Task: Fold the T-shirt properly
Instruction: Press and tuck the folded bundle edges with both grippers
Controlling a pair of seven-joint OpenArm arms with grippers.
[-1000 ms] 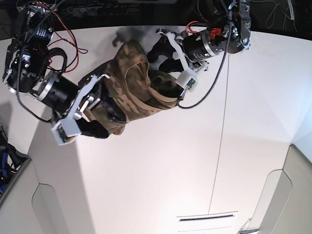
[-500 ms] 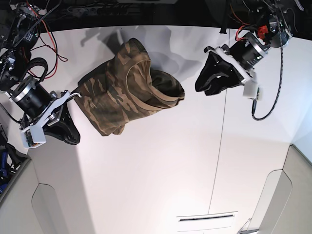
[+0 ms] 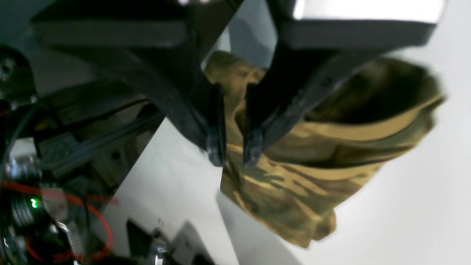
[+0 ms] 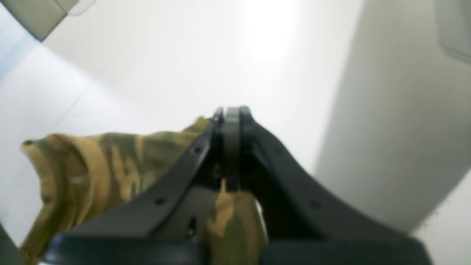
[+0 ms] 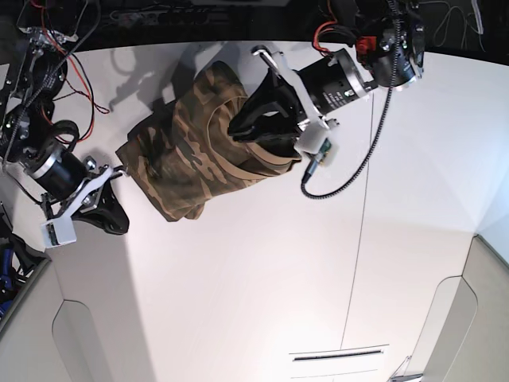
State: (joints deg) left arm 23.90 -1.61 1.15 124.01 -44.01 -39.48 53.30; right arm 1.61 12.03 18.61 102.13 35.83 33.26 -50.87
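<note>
A white surface (image 5: 262,278) is seen across the base view, w/ a thin seam running down its right part. The T-shirt (image 5: 187,163) is bunched in a crumpled heap near the surface's upper middle, camo print outward, tan collar band visible on the heap's right side. The left end effector (image 5: 253,126) is positioned over the heap's right portion; in the left wrist view its fingers (image 3: 215,121) are narrowly parted, cloth seen between them, but whether cloth is pinched can't be told. The right end effector (image 5: 107,221) is held just beside the heap's lower-left edge, apart from it; in the right wrist view its fingertips (image 4: 232,125) are pressed together, nothing between.
</note>
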